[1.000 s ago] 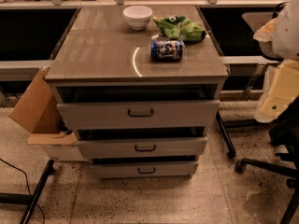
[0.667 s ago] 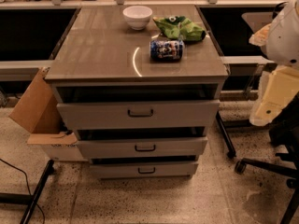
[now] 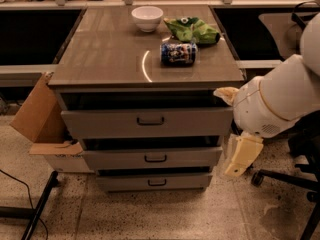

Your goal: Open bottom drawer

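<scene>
The pincer hangs low just off the cabinet's right side, level with the middle drawer, second of three grey fronts. It's open.

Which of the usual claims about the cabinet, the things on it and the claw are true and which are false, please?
1. The bowl sits on the cabinet top. True.
2. The can stands upright. False: it lies on its side.
3. The claw is on the handle of the bottom drawer. False: it hangs off the cabinet's right side in the picture, away from every handle.
4. A cardboard box leans beside the cabinet, opposite the claw. True.
5. The green bag lies between the bowl and the cardboard box. False: it lies on the bowl's other side, behind the can.
</scene>
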Controlling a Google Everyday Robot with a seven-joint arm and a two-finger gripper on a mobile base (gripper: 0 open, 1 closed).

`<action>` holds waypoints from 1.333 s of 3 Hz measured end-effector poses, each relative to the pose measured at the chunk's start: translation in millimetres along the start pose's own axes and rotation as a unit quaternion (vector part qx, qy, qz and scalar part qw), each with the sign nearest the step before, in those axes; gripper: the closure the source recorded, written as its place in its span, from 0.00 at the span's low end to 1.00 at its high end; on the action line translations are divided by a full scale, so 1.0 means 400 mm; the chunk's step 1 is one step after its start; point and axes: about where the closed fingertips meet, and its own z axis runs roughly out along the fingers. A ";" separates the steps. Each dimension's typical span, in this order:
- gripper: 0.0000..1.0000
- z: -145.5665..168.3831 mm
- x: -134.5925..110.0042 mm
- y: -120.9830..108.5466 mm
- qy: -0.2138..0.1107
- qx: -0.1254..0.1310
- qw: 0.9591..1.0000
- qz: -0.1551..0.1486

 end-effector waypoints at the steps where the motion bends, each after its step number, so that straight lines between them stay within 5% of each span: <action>1: 0.00 -0.001 0.000 0.000 0.000 0.000 1.000 0.000; 2: 0.00 0.053 0.021 0.010 0.016 -0.008 1.000 -0.012; 4: 0.00 0.353 0.143 0.118 0.009 -0.064 0.997 -0.038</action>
